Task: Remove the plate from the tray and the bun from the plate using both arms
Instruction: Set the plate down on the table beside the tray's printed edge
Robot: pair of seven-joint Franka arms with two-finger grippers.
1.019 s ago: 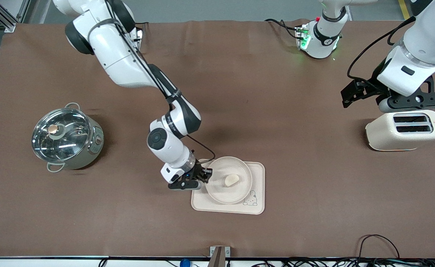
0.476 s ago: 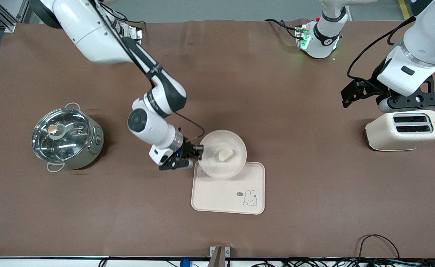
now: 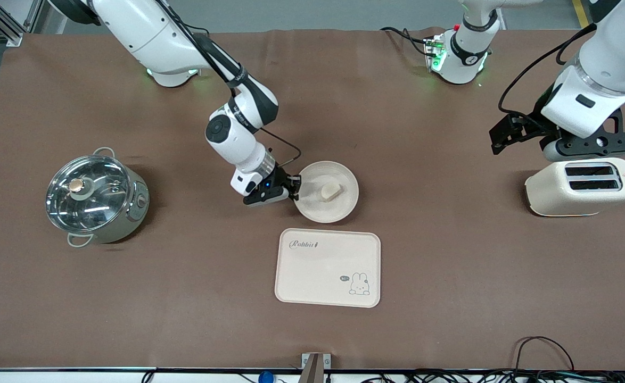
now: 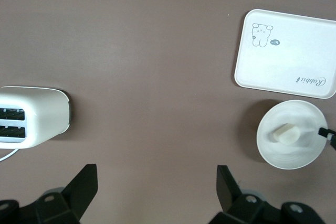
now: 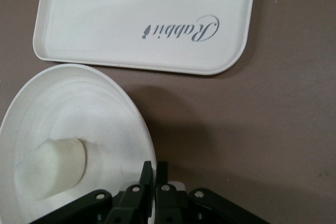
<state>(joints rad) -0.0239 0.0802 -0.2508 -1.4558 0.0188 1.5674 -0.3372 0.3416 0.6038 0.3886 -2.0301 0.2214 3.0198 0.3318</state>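
- The tray [image 3: 327, 267] lies bare on the brown desk [image 3: 451, 276], nearest the front camera.
- Farther from it, just clear of it, the plate [image 3: 339, 207] carries the bun [image 3: 331, 191]; the right tool [image 3: 293, 187] is clamped on its rim.
- That thin rim grip could slip or tilt, rolling the bun off.
- The left tool [image 4: 157, 184] waits wide open, holding nothing, above the toaster [image 3: 581, 187].
- A lidded pot [image 3: 97, 196] sits at the right arm's end.

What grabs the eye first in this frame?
The right gripper pinches the rim of the plate, which carries the bun and sits clear of the tray, farther from the front camera. The left gripper waits open over the toaster.
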